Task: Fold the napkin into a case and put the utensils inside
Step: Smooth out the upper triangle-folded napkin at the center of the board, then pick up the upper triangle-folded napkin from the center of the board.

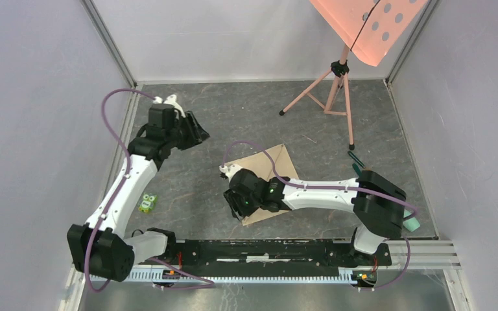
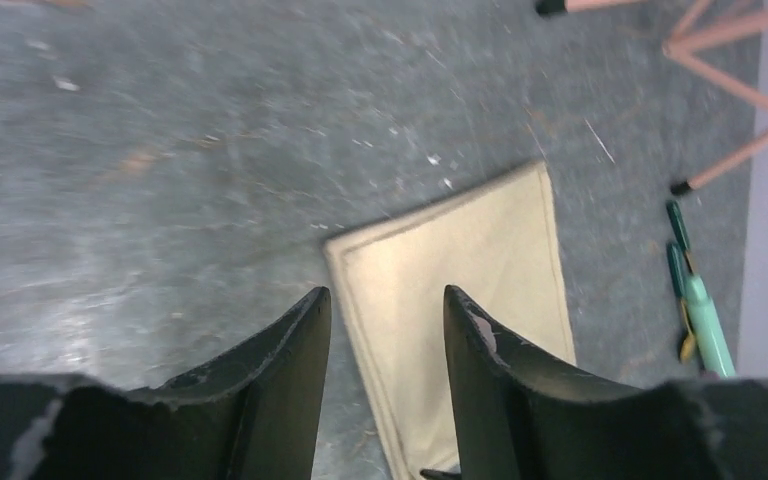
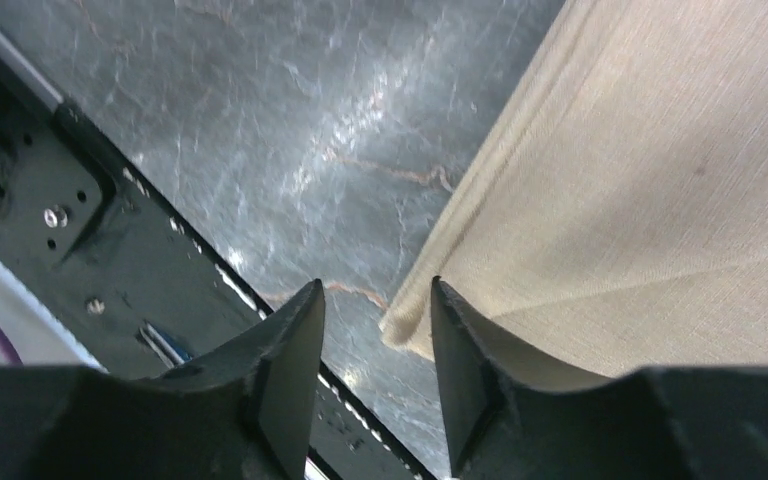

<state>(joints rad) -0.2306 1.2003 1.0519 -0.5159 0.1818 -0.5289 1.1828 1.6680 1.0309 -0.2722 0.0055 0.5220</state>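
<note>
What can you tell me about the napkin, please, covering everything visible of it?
The napkin is plain beige woven cloth with a stitched hem, lying flat on the dark grey table, set at an angle to its edges. It forms a rectangle; a doubled near edge and a faint crease suggest it is folded over. The right arm hides part of it from above. One corner lies just ahead of the open right claw; contact is unclear.

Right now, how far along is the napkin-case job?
Done: the napkin lies flat with at least one fold, its doubled edge showing in the right wrist view. In hand: nothing; the right jaws stand open over its near corner, the left jaws open, well away. Left: shaping the narrow case and loading the utensils; none show on the cloth.
</note>
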